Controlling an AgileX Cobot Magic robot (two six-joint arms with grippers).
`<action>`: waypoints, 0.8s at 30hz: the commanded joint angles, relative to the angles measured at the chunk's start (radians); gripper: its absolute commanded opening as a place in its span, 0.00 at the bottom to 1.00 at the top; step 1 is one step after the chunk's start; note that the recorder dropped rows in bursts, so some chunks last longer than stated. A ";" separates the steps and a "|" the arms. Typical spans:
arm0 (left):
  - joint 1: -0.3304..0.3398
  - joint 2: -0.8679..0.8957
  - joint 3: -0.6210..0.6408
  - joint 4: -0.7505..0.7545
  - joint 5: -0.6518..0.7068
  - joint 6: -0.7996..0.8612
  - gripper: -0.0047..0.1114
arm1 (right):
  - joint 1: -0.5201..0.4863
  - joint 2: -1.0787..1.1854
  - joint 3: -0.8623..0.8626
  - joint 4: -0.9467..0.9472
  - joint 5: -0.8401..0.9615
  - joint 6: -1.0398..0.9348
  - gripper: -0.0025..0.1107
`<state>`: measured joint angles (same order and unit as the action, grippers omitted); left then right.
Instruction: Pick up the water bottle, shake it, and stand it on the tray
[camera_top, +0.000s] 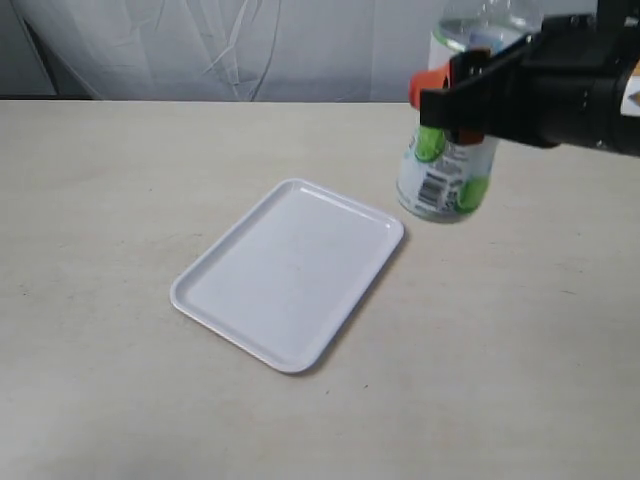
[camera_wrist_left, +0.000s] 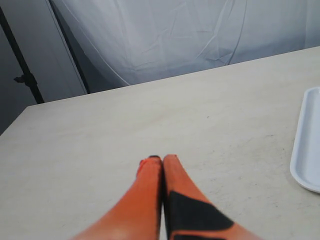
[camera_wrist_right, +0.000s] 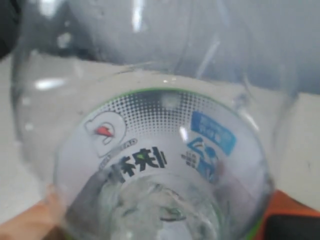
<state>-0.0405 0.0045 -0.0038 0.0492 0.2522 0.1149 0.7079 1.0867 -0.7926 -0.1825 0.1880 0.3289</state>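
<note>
We see our right gripper (camera_top: 447, 103) clamped around the middle of the water bottle (camera_top: 443, 185), which it holds roughly upright, apparently off the surface (camera_top: 120, 180), just beside the tray (camera_top: 290, 275). Our left gripper (camera_wrist_left: 162, 160) has its fingers pressed together.

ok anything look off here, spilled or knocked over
Nothing stands out. The right gripper holds the water bottle, slightly tilted, beside the tray, with no spill showing. The tray lies flat, just angled to the table edge. The left gripper is shut.
</note>
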 joint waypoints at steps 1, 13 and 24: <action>0.000 -0.005 0.004 -0.002 -0.013 -0.001 0.04 | 0.065 -0.013 0.007 -0.026 -0.030 0.001 0.01; 0.000 -0.005 0.004 -0.002 -0.013 -0.001 0.04 | 0.108 -0.035 -0.131 -0.071 0.040 0.003 0.01; 0.000 -0.005 0.004 -0.002 -0.013 -0.001 0.04 | 0.108 0.018 -0.080 -0.018 0.069 0.003 0.01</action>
<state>-0.0405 0.0045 -0.0038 0.0492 0.2522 0.1149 0.8147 1.2094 -0.7616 -0.1763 0.3720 0.3308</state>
